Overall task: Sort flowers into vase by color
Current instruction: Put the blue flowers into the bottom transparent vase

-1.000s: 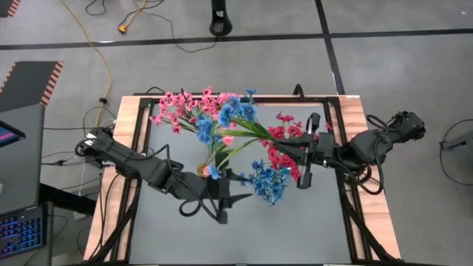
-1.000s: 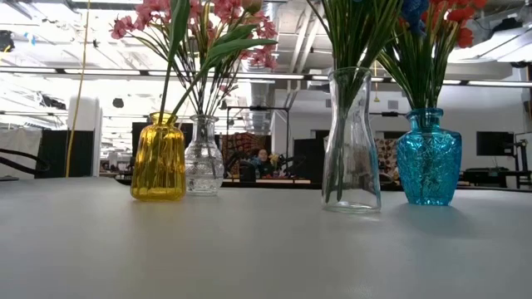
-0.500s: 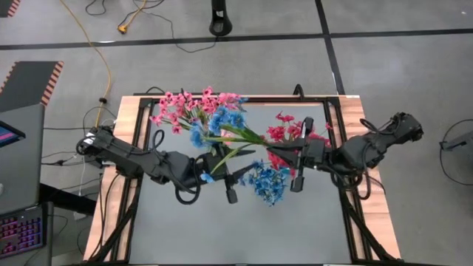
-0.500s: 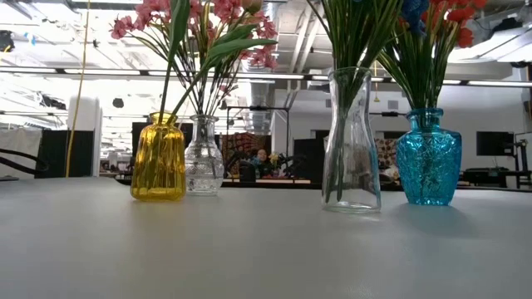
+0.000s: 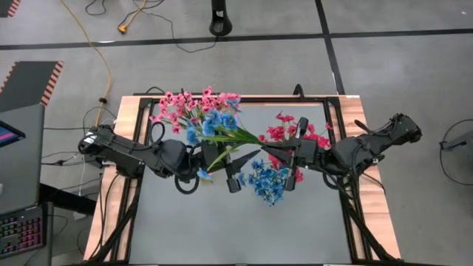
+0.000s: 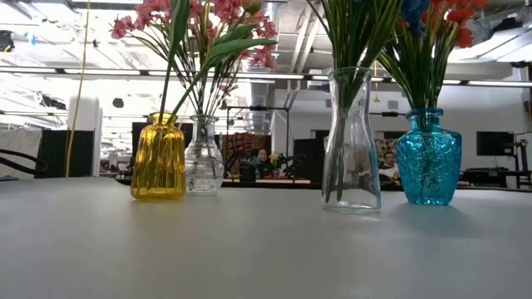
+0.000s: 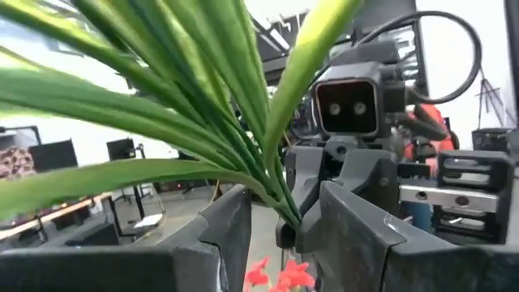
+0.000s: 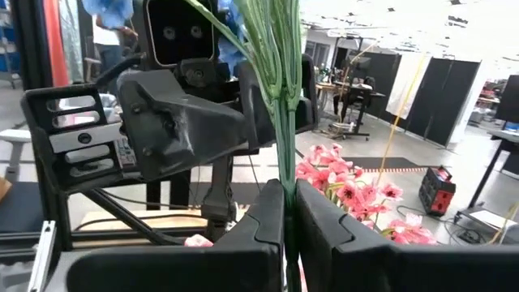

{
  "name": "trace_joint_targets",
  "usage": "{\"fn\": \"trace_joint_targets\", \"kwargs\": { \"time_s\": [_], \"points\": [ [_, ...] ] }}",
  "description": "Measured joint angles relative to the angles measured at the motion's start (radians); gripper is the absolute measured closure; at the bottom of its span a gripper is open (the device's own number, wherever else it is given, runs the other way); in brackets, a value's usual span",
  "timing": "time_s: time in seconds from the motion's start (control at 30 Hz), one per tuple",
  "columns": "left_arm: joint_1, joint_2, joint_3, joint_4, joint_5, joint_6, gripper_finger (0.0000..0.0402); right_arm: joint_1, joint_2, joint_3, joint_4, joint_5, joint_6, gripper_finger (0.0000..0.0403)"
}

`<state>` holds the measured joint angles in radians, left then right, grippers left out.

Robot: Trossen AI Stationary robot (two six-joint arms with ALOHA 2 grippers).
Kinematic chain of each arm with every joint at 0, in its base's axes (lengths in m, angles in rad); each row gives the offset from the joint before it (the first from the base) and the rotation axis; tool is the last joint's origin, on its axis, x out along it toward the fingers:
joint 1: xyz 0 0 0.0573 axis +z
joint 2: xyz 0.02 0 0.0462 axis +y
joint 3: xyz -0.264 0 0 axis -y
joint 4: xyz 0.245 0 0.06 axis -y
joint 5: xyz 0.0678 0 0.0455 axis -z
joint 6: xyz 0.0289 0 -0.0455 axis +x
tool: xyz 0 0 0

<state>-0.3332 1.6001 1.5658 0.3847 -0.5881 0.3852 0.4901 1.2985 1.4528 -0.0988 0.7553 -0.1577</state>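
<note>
Four vases stood in a row across the bench [image 6: 249, 249] in the low view: a squat vase [image 6: 158, 158] at left, a small vase [image 6: 204, 156] touching or just behind its right side, a tall vase [image 6: 352, 141] right of centre, a round-bodied vase [image 6: 428, 158] at far right. Flowers [image 5: 222, 122] stood in them, stems down. From above, the left gripper [image 5: 235, 174] and right gripper [image 5: 295, 157] met near the bench middle, facing each other over the vases. The right fingers [image 8: 268, 219] pinched a stem; a leafy sprig [image 7: 203, 105] sat between the left fingers [image 7: 227, 235].
</note>
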Motion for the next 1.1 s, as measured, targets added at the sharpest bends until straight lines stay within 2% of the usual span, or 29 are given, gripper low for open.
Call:
{"fn": "trace_joint_targets", "kwargs": {
  "time_s": [0.43,0.63,0.77,0.97,1.1],
  "points": [
    [0.012,0.000,0.000,0.099,0.005,0.004,0.0269,-0.008,-0.001,0.000,0.001,-0.001,0.000,0.0354],
    [0.031,0.000,0.000,0.098,0.067,-0.037,0.0274,-0.008,-0.001,0.000,0.001,-0.002,0.000,0.0353],
    [0.042,0.000,0.000,0.097,0.071,-0.047,0.0306,-0.008,-0.001,0.000,0.001,-0.003,0.000,0.0352],
    [0.042,0.000,0.000,0.094,0.076,-0.046,0.0381,-0.008,-0.001,0.000,0.000,-0.004,0.000,0.0352],
    [0.042,0.000,0.000,0.093,0.077,-0.043,0.0391,-0.008,-0.001,0.000,0.001,-0.004,0.000,0.0347]
  ]
}}
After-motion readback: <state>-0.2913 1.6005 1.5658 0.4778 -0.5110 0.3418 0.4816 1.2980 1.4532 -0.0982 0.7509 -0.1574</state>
